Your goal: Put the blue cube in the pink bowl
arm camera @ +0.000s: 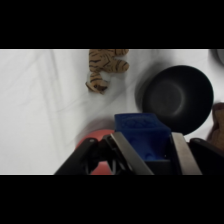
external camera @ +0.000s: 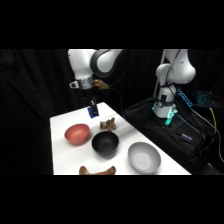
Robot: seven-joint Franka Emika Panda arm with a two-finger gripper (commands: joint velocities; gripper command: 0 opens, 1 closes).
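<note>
a: where is the blue cube point(arm camera: 142, 134) right now?

b: it is up in the air. the gripper point(arm camera: 150, 152) has it. in the wrist view you can see one finger point(arm camera: 182, 152) on each side of the cube, pressed tight against it. so the pincer is closed on the cube.

a: and where is the pink bowl point(external camera: 77, 133)?

b: it sits on the white table point(external camera: 62, 155), near the left side in the side view. the cube point(external camera: 93, 111) hangs above the far part of the table, up and behind the bowl. it is not over the bowl yet, i think.

a: what else is on the table?

b: a black bowl point(external camera: 105, 143) is just beside the pink one. a grey bowl point(external camera: 144, 156) is further right. a little stripy toy tiger point(arm camera: 106, 67) lies behind the black bowl. something brown point(external camera: 97, 171) peeks in at the front edge of the table. i cannot tell what it is.

a: so how should the arm do this part well?

b: keep the squeeze tight so the cube does not slip. slide it across until it is right over the middle of the pink bowl, not the black one. they are close, so aim with care. then go down low, near the bottom of the bowl, and only then let go. a drop from high up might make the cube bounce out.
</note>
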